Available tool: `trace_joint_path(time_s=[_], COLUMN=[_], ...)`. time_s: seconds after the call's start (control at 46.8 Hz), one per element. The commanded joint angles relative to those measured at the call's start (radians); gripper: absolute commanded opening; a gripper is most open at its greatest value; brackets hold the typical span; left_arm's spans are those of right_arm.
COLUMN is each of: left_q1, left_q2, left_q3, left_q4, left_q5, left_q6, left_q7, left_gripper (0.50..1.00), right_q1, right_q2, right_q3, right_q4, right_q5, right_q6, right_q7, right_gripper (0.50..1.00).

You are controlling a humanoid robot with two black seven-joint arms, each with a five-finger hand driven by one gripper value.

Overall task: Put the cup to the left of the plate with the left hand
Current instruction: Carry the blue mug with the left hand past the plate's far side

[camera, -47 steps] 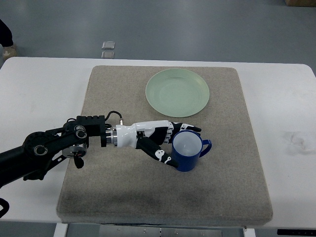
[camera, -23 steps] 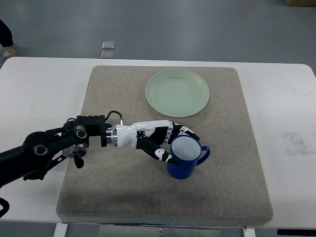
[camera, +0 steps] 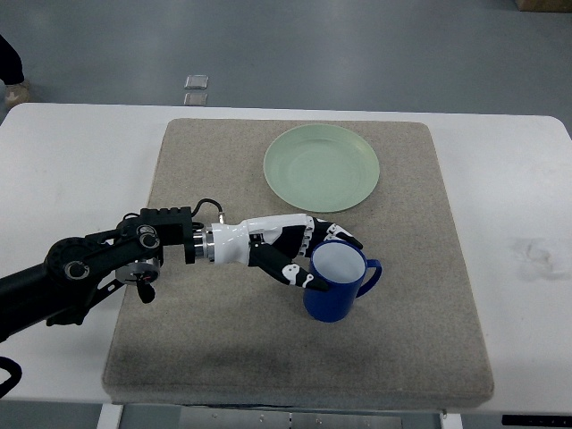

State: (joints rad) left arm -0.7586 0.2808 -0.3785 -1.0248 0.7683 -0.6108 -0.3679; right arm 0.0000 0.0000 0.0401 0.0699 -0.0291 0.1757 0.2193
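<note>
On the white bench (camera: 63,161) lies a grey-brown square felt mat (camera: 197,357), which covers most of the middle of the bench. A round pale green plate (camera: 321,167) rests on the mat near its far edge, a little right of the middle of that edge. The plate carries nothing.

The deep blue ceramic cup with a white inside (camera: 337,281) stands upright on the mat, nearer to the near edge than the plate is, and slightly toward the right side. Its handle points to the right edge of the mat. The cup and the plate are apart; bare mat shows between them.

The left hand (camera: 299,250), black and white, comes in from the left edge of the bench on a black arm that crosses the left border of the mat. Its fingers (camera: 344,234) are curled around the left side of the cup: some reach over the far side of the rim, and the thumb presses on the near-left wall. The hand is clamped on the cup. The cup seems to touch the mat, but I cannot tell this for certain.

On the grey floor beyond the far edge of the bench lie two small grey square pieces (camera: 196,88).
</note>
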Motion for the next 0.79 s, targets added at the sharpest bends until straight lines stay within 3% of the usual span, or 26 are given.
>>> trace_joint_path(time_s=[0.0, 0.256, 0.769], left_q1=[-0.002, -0.002, 0.036], left_q2=[0.0, 0.005, 0.09], left_q3=[-0.003, -0.092, -0.211], left_q4=[0.0, 0.0, 0.055], left_q5=[-0.012, -0.02, -0.112], left_q6=[0.0, 0.065, 0.341], left_q7=[0.001, 0.001, 0.001], left_gripper=[0.636, 0.638, 0.638], right_q1=[0.0, 0.0, 0.0], right_q2=[0.0, 0.0, 0.0], right_q3=[0.0, 0.0, 0.0], right_q4=[-0.001, 0.001, -0.001], right_q5=[0.0, 0.0, 0.0], right_q6=[0.001, 0.001, 0.001], right_q7=[0.0, 0.0, 0.0], right_gripper=[0.932, 0.932, 0.932])
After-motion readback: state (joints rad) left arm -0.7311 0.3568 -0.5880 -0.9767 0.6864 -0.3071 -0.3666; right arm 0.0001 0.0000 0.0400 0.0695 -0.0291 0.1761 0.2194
